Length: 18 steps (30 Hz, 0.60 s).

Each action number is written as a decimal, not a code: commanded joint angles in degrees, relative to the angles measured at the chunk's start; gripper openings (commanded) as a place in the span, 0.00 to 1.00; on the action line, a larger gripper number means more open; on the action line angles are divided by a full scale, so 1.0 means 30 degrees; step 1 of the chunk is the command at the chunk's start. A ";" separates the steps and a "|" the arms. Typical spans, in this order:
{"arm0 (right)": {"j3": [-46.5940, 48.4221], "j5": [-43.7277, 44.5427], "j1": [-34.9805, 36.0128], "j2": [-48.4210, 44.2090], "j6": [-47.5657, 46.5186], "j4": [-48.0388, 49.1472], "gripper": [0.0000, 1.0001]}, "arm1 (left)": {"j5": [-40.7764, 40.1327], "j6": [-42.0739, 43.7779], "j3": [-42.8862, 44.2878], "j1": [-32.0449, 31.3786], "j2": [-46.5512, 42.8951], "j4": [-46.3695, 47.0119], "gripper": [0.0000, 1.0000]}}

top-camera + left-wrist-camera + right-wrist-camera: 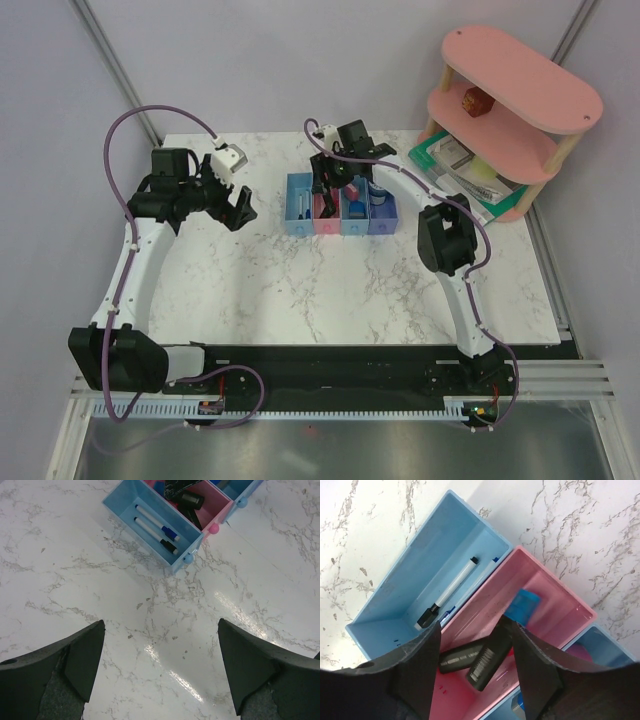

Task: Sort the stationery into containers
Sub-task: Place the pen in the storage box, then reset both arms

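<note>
Two thin white pens (156, 522), parallel, light-blue bin (420, 555)

Bright, even light from overhead in all three views; on the marble worktop (75, 580) the left wrist view catches streaks of white glare, and a soft shadow hugs the light blue bin (131, 495); the right gripper (475, 650) looms dark and blurred at its view's lower edge; the bins beyond are sharp
</note>
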 commanded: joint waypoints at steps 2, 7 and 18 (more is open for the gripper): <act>0.0118 0.0724 0.0103 -0.0927 -0.0866 0.0118 0.68 | 0.1102 -0.0852 0.0536 0.0021 0.0002 0.0180 1.00; 0.0029 0.2101 0.0016 -0.2624 -0.2296 -0.0555 0.69 | 0.1133 -0.1202 0.0331 0.0021 0.0118 0.0589 1.00; -0.1639 0.4007 -0.1652 -0.8981 -0.8102 -0.8195 0.98 | 0.0839 -0.4690 -0.0051 0.0021 0.1086 0.1938 1.00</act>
